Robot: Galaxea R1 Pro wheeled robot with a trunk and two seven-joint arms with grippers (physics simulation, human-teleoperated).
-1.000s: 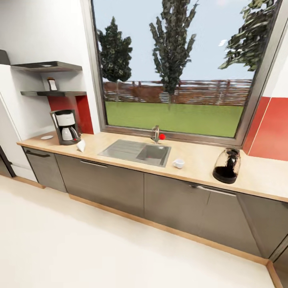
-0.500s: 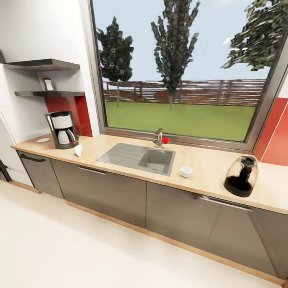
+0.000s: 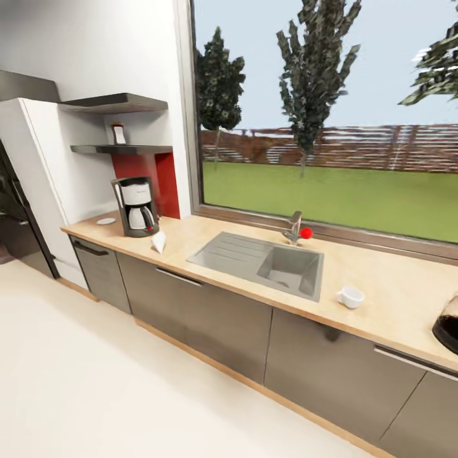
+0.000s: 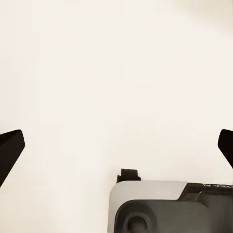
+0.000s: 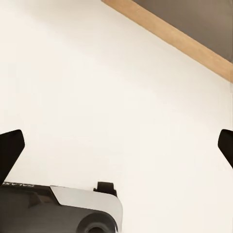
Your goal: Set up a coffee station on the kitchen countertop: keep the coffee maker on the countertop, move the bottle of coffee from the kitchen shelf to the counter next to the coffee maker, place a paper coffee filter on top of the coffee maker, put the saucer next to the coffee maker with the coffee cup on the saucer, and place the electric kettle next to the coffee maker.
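A: Stock on the counter (image 3: 388,299), item by item?

B: Coffee maker (image 3: 136,207) upright at the far left end, under the shelf (image 3: 121,149). Saucer (image 3: 105,221) just beside it on the wall side, bare. Paper filter (image 3: 158,241) just in front of the machine, on the slab, not on top. Cup (image 3: 350,296) right of the sink (image 3: 264,265), well apart from the saucer. Kettle (image 3: 448,323) cut by the right edge of the head view, far from the machine. Coffee jar (image 3: 119,133) on the shelf, above the machine.

A: Grippers?

B: Left gripper (image 4: 116,145): fingertips wide apart over pale floor (image 3: 95,381), nothing between them. Right gripper (image 5: 116,145): same, spread and empty, the cabinet plinth (image 5: 170,41) near.

A: Hazards, as you judge them?

B: Entry one: the jar. The shelf sits high and close over the machine; reach in low and your arm could knock the coffee maker or sweep the filter off the counter. Entry two: the jar's waisted glass may slip if you clamp it off-centre. Entry three: the base. You are well back from the cabinets; roll in too fast and the trunk may strike the fronts. Entry four: cup and kettle each need a long carry past the sink; a loose hold could drop either into the basin. Entry five: the filter is light and thin, likely to crumple or slide away under a hard pinch.
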